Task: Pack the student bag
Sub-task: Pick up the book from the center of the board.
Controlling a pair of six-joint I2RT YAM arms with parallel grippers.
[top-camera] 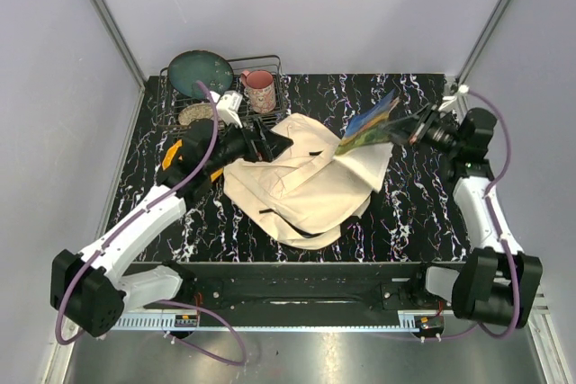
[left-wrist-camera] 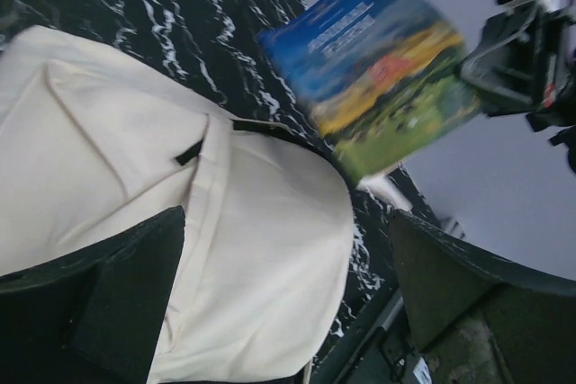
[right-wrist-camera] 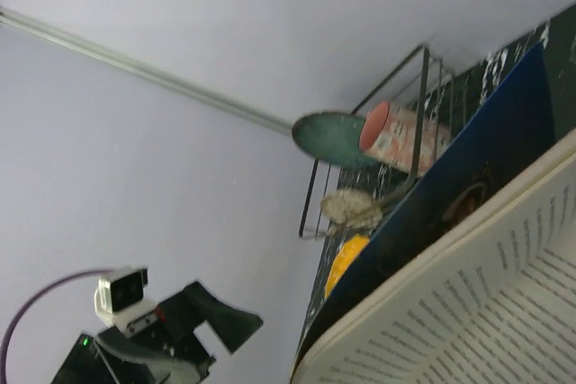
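Your student bag point(top-camera: 301, 188) lay crumpled in the middle of the black marbled table point(top-camera: 414, 209). Its flap and straps were folded loosely over the body.

You had the left gripper point(top-camera: 263, 143) at the bag's far left edge. Its fingers point(left-wrist-camera: 126, 299) were spread wide, with cream cloth showing between them. I could not tell whether they touched the cloth.

You had the right gripper point(top-camera: 412, 129) pressed together on the right end of a book point(top-camera: 371, 123). It pinched the book clear of the table, over the bag's far right corner. The cover was bright blue, yellow and green, and the book sat tilted. Its left end was either just above the cloth or against it; I could not tell which. From the right wrist you could see the dark blue cover parted from the printed pages, so the book hung a little open.

At the far left corner of the table stood a wire rack point(top-camera: 274, 65). It held a teal plate point(top-camera: 200, 72), a pink mug point(top-camera: 259, 90) just to the plate's right, and a pale round pad point(top-camera: 193, 114) on the near side of the plate. The left arm reached past the rack's near right corner.
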